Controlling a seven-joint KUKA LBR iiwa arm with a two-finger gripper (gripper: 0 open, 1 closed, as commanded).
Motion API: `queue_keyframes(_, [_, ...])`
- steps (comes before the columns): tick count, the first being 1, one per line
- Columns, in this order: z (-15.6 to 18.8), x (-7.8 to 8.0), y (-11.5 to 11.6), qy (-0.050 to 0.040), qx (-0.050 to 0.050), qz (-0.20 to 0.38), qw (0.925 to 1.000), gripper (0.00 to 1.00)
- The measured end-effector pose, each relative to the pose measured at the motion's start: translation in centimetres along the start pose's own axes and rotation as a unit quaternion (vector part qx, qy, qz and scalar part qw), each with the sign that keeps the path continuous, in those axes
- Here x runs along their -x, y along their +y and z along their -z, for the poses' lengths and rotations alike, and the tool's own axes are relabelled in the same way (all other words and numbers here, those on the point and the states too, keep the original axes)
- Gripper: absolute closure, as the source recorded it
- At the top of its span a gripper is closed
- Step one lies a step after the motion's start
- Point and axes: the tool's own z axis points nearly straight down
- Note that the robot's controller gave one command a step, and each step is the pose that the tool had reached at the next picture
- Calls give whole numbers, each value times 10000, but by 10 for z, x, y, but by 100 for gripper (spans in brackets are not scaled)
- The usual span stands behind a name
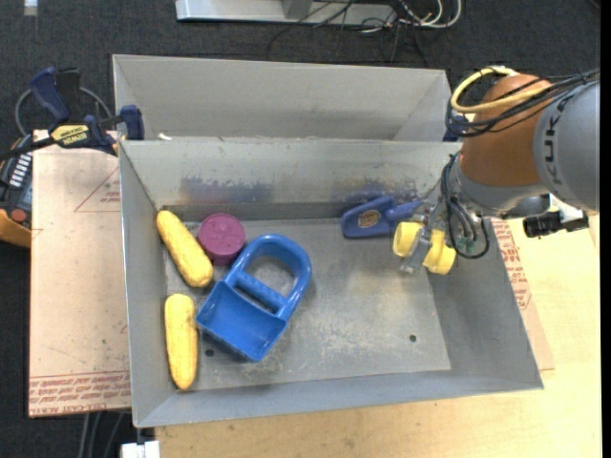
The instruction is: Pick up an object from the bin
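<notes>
**Hazards and Clearance: Gripper at the Right Wall**

Candidate object. A small blue tool with a yellow oval label [368, 220] lies on the bin floor at the far right, at the foot of the far wall. Its thin end points right, toward the gripper [426, 246], which sits just right of and slightly nearer than the tool. No other item is close to the gripper.

Gripper state. The two yellow-tipped fingers [410, 239] stand apart, and nothing shows between them. Whether the tips touch the floor cannot be told.

Probable faults.
- The jaws are beside the tool, not round it. Closing here would likely catch only the thin end, or nothing.
- The tool lies close to the far wall. A push from the near side could wedge it against the wall; a finger lowered on its far side has little room.
- The tool is flat and low, so the fingers may slide over it.
- The right wall of the bin [482, 299] slopes in just beside the wrist, so travel to the right risks contact.

Open room. The floor left of and nearer than the gripper is bare across the middle of the bin. Well apart at the left lie a blue scoop [250, 313], a purple disc [221, 238] and two long yellow pieces [184, 247] [180, 342].
</notes>
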Motion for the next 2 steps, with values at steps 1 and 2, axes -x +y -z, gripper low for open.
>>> queue_keyframes(1, [3, 0, 0, 1, 0, 2, 10000, 100])
queue_keyframes(2, [6, -1, 0, 10, -1, 2, 10000, 100])
